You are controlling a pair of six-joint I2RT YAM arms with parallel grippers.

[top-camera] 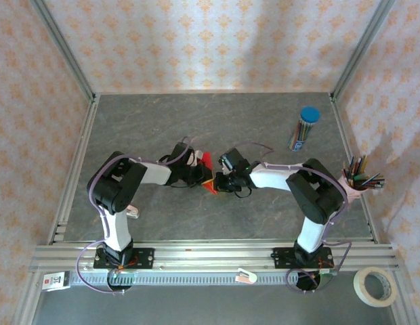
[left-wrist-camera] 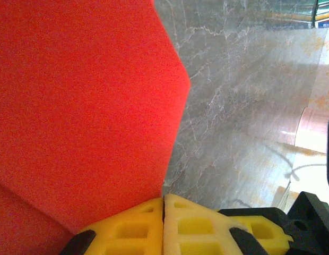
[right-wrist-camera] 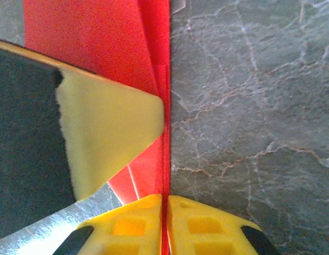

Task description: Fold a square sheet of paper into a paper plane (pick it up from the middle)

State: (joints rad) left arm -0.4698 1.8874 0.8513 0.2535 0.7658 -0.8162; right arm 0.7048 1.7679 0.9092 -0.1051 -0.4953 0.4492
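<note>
The bright red sheet of paper (top-camera: 208, 164) is held off the grey tabletop between my two grippers at the middle of the table. It is folded, with creased layers along one straight edge (right-wrist-camera: 165, 79). In the left wrist view the paper (left-wrist-camera: 85, 106) is a broad red face ending in a blunt corner. My left gripper (top-camera: 198, 173) (left-wrist-camera: 164, 200) is shut, with the paper's lower edge running into its pads. My right gripper (top-camera: 221, 181) (right-wrist-camera: 164, 197) is shut on the folded edge, red showing between its pads. One yellow pad of the left gripper (right-wrist-camera: 106, 133) lies over the paper.
A blue-capped tube of coloured pencils (top-camera: 303, 128) stands at the back right. A cup of pencils (top-camera: 359, 179) sits by the right wall. A tape roll (top-camera: 376, 286) lies outside the front rail. Patterned walls enclose the grey table (top-camera: 162, 122).
</note>
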